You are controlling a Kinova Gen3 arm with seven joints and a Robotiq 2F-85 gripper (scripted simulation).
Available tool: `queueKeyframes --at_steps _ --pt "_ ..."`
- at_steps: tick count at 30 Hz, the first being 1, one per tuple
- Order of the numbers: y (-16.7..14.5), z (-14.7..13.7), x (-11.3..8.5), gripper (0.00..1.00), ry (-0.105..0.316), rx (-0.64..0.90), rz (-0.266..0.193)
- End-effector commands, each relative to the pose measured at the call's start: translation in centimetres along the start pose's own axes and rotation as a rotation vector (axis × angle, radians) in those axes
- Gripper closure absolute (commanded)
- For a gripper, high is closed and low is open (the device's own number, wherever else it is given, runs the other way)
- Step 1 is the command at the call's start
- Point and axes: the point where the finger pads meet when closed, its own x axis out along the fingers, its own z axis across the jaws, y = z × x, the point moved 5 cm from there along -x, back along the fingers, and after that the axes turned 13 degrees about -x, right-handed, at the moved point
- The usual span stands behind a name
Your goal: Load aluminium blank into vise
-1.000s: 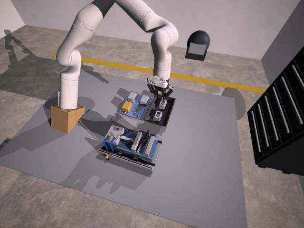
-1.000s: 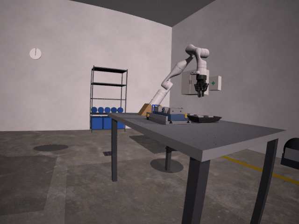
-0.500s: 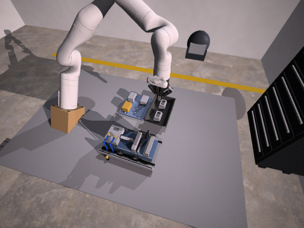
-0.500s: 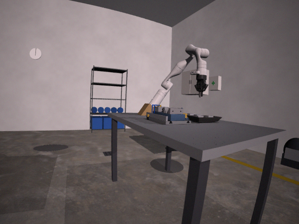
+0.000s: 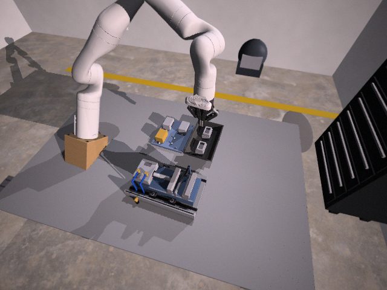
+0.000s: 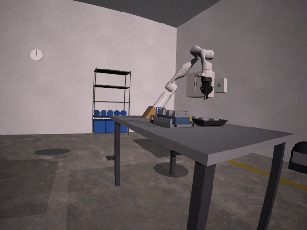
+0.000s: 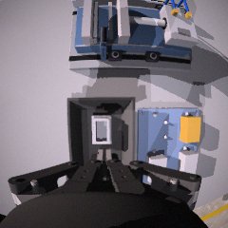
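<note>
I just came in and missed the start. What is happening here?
The arm's end effector hangs shut and empty above the tray, where two finished parts lie pocket up. Two aluminium blanks and a brass one sit on the plate. The vise has no blank.

I see a grey bench [image 5: 250, 199]. Infeed plate [image 5: 175, 145] is light blue w/ two silver-grey blanks [image 5: 168, 122] and one orange-yellow blank [image 5: 161, 135]. Beside the plate, outfeed tray [image 5: 217, 146] is black, holding grey parts [image 5: 201, 147] w/ darker pockets. Vise [image 5: 162, 187] is blue and grey, blue hoses [image 5: 135, 183], yellow fittings. Arm [image 5: 90, 81] is white on a tan pedestal [image 5: 71, 156]; fingers are black.
</note>
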Motion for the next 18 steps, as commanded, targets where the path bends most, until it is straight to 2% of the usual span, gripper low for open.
queueKeyframes --at_steps 1,9,12,14,18 --pt "-1.4 1.0 -0.9 1.00 0.010 -0.008 -0.004" --pt "-8.0 7.7 -2.0 1.00 0.022 -0.028 -0.030" --pt "-10.1 10.6 -1.8 1.00 0.020 -0.027 -0.026" --pt "-10.1 10.6 -1.8 1.00 0.020 -0.027 -0.026" --pt "-12.4 14.9 -0.9 1.00 0.011 -0.015 -0.010"
